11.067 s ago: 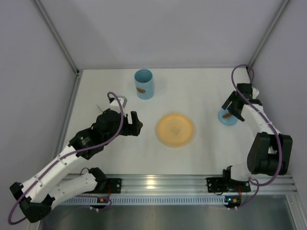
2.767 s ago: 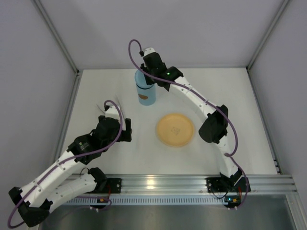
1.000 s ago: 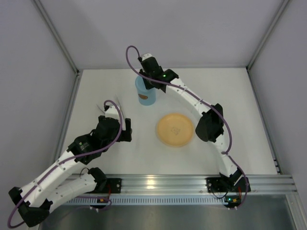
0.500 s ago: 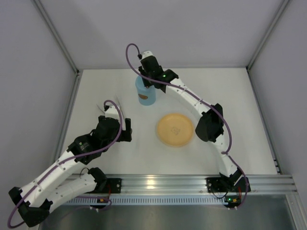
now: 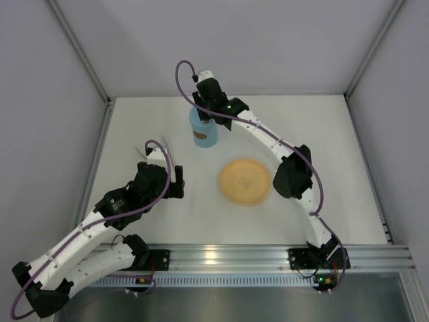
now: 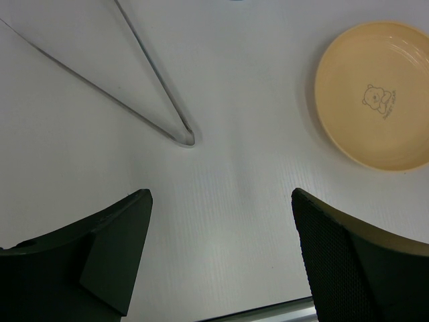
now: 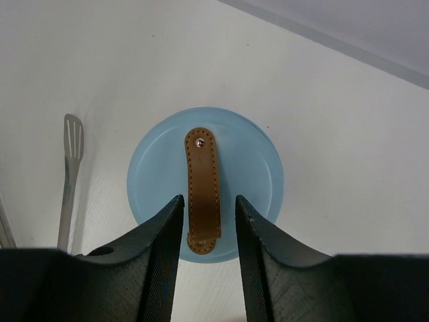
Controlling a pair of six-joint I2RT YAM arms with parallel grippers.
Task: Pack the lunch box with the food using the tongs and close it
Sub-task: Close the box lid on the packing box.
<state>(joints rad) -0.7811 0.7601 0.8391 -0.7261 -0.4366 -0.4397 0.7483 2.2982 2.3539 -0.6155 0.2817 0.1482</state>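
The light blue lunch box (image 5: 203, 134) stands upright at the back of the table with its blue lid (image 7: 248, 168) on top. A brown leather strap (image 7: 202, 181) runs across the lid. My right gripper (image 7: 209, 200) hangs straight above it, fingers on either side of the strap and slightly apart, with a narrow gap showing on the right side. The silvery tongs (image 6: 154, 87) lie flat on the table left of the box, beyond my left gripper (image 6: 220, 201), which is wide open and holds nothing. No food shows in any view.
A yellow-orange plate (image 5: 244, 181) with a small bear drawing sits bare at the table's middle, right of my left gripper. The flat tip of a tong arm (image 7: 70, 168) lies close to the box's left side. The cell's walls run behind the box.
My right gripper's fingers have spread a little away from the lid strap. The box, the tongs and the left arm have stayed put.
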